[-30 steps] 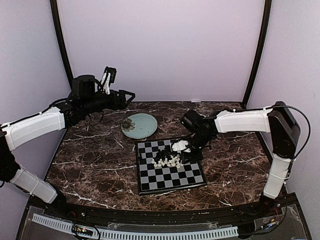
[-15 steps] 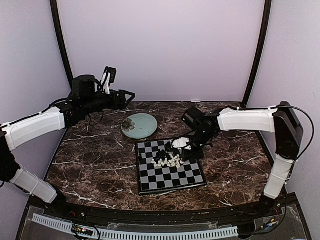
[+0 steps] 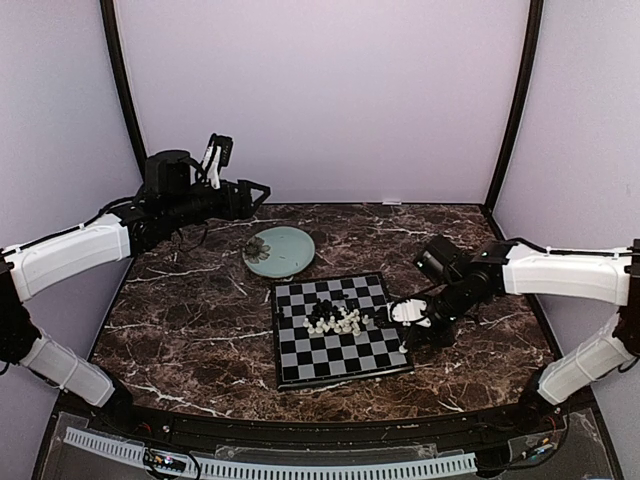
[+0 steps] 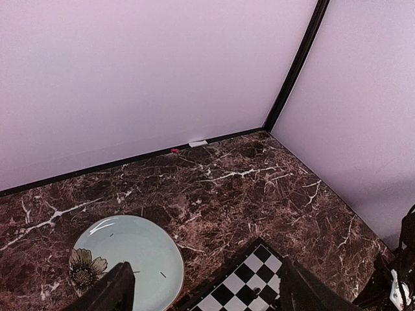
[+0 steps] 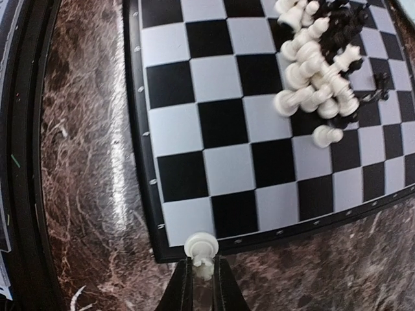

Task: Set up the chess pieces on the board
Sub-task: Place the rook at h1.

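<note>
Right wrist view | right end effector (image 5: 202,271) clamped on white pawn (image 5: 201,247), over board (image 5: 214,172) rim nearest surface (image 5: 84,194) right edge | heap of pieces (image 5: 318,71) mid-board, ahead | left end effector (image 3: 259,190) apart, far-left corner, farther off

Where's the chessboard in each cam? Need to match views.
Top external: the board lies mid-table, nearer than the green plate.
Left wrist: only its corner, at the bottom edge, right of the plate.
Right wrist: it fills the upper frame; the right gripper holds a white piece by its edge.
Landmark: the chess pieces heaped mid-board link top and right wrist; the plate, top and left.
</note>
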